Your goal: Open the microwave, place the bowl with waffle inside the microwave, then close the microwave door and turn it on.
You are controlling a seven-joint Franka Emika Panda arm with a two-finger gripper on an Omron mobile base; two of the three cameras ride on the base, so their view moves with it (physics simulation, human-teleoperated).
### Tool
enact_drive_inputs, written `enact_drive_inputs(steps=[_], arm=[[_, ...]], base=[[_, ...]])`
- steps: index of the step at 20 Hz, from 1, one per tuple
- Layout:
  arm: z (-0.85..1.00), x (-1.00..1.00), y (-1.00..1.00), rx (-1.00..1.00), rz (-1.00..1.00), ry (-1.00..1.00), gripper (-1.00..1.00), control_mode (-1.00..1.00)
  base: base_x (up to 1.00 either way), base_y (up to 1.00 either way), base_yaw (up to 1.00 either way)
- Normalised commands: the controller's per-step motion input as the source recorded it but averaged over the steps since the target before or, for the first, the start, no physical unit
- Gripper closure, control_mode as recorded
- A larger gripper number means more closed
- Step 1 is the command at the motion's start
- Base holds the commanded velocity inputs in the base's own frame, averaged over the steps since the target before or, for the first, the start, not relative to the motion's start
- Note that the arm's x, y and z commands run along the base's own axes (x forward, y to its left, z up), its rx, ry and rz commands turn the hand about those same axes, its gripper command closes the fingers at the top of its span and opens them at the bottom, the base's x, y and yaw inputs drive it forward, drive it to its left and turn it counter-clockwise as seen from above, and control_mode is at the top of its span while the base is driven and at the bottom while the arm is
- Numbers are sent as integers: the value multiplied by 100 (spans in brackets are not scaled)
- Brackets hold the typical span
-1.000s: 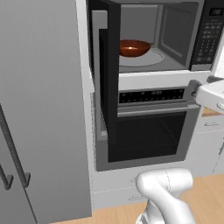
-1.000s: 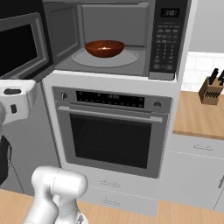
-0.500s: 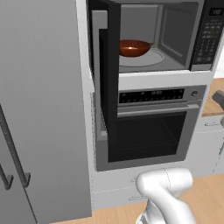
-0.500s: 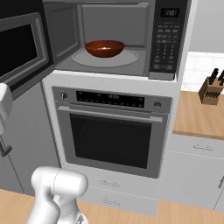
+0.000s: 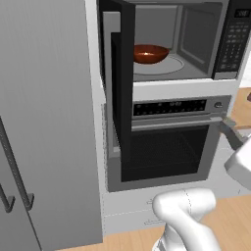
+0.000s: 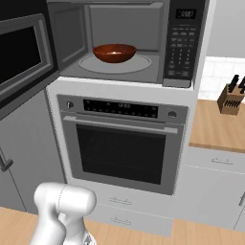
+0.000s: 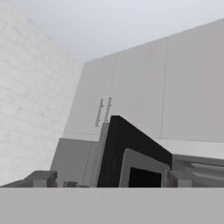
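The microwave (image 5: 196, 44) (image 6: 119, 38) stands open, and its door (image 5: 122, 88) (image 6: 24, 52) is swung out to the left. The reddish-brown bowl (image 5: 149, 53) (image 6: 114, 52) sits on the glass turntable inside; I cannot make out the waffle in it. The black keypad panel (image 5: 233, 39) (image 6: 184, 43) is on the right. My gripper (image 5: 230, 133) (image 7: 110, 179) hangs open and empty at the right edge of the left base view, in front of the oven and well below the bowl. From the hand view I look up at the black door (image 7: 131, 153).
A steel oven (image 5: 171, 147) (image 6: 124, 143) with a bar handle sits under the microwave. Tall grey cabinet doors (image 5: 44, 122) stand to the left. A wooden counter with a knife block (image 6: 232, 95) lies to the right. Upper cabinets (image 7: 144, 87) hang above the door.
My hand has dropped lower along the right edge of the left base view and has left the right base view. Bowl and door have stayed put.
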Motion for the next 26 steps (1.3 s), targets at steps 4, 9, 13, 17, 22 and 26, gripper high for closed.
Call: enact_drive_inputs(steps=[4,9,13,17,22,26], arm=[[-26,3,90,-20,-12,0,-100,-100],[-21,15,85,-15,-20,0,-100,-100],[-19,28,58,-7,-18,0,-100,-100],[-8,24,41,-3,-16,-1,-100,-100],[-7,16,27,-1,-15,-3,-100,-100],[-6,15,20,0,-14,-3,-100,-100]], base=[[0,0,0],[0,0,0],[0,0,0],[0,0,0],[0,0,0],[0,0,0]])
